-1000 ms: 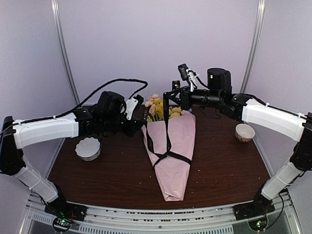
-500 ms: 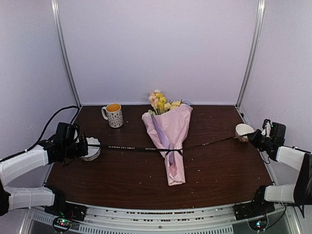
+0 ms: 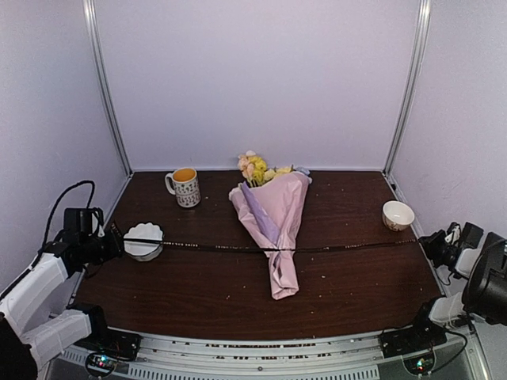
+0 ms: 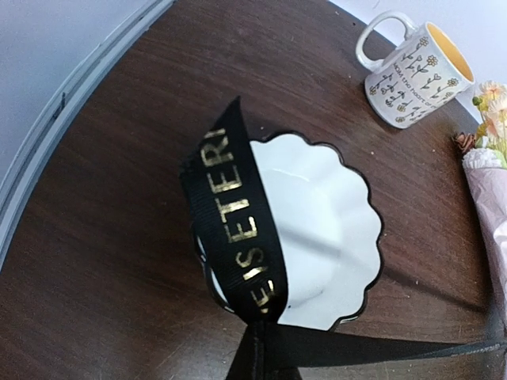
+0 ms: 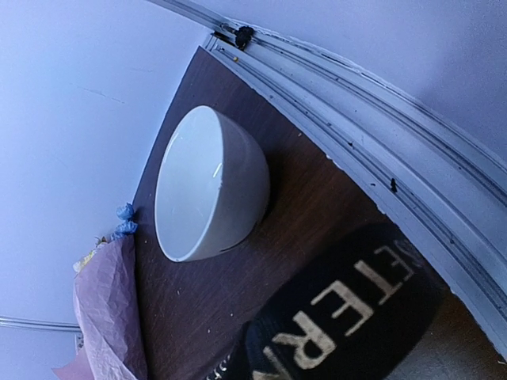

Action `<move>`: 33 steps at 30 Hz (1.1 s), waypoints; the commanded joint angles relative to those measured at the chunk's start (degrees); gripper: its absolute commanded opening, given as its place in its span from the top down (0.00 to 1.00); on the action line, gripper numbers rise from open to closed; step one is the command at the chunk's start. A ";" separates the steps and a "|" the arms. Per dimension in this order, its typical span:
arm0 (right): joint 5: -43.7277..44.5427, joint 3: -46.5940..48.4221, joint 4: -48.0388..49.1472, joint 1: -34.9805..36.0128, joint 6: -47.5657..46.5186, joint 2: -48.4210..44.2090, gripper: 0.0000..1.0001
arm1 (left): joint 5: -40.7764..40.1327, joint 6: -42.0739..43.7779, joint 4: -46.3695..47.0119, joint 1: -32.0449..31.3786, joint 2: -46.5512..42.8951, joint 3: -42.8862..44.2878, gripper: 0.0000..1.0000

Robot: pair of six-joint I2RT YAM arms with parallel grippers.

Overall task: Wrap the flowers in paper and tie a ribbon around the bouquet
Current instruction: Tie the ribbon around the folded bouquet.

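The bouquet lies mid-table: pink paper (image 3: 277,222) rolled into a cone, with the yellow and peach flowers (image 3: 255,167) at its far end. The black ribbon (image 3: 198,246) with gold lettering runs taut across the table and is knotted around the cone's narrow part (image 3: 279,251). My left gripper (image 3: 112,241) is at the left edge, shut on one ribbon end (image 4: 238,229). My right gripper (image 3: 430,242) is past the right edge, shut on the other end (image 5: 348,317). The ribbon covers the fingers in both wrist views.
A white scalloped dish (image 3: 144,240) sits under the ribbon beside my left gripper. A flower-print mug (image 3: 185,187) stands at the back left. A white bowl (image 3: 398,214) sits near the right edge, close to my right gripper. Metal rails (image 5: 356,103) border the table.
Both grippers have pulled far apart, from over the bouquet out to the table's sides. The loose ribbon loops have drawn into a straight taut line, cinched tight around the cone.
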 commanded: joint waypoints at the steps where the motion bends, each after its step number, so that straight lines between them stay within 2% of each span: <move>1: 12.70 -0.17 6.38 -5.85 -0.89 -0.26 1.00 | -9.73 1.09 -0.85 8.13 -2.30 -0.63 1.00; 12: 14.79 -0.29 5.82 -8.70 -1.28 -0.60 1.00 | -11.07 1.62 -1.61 10.14 -2.70 0.13 1.00; 20: 13.45 0.12 5.71 -9.09 -2.38 -0.46 1.00 | -7.30 2.76 -0.25 13.13 -3.42 -0.65 1.00; 22: 15.66 1.67 1.13 -5.64 -5.45 -3.05 1.00 | -2.92 3.67 2.18 12.88 -4.21 -1.11 1.00; 23: 18.64 2.66 -1.99 -1.76 -8.23 -5.03 1.00 | -0.19 4.03 4.15 12.26 -4.69 -1.53 1.00; 25: 24.70 5.02 -7.59 8.33 -13.19 -8.71 1.00 | 0.33 3.85 6.67 7.85 -5.27 -1.13 1.00; 29: 30.19 7.36 -12.83 24.85 -14.54 -14.59 1.00 | -10.19 5.68 8.68 -12.74 -2.81 4.18 1.00; 33: 35.17 8.57 -16.50 41.77 -13.41 -19.95 1.00 | -16.67 11.49 11.47 -28.91 4.45 12.84 1.00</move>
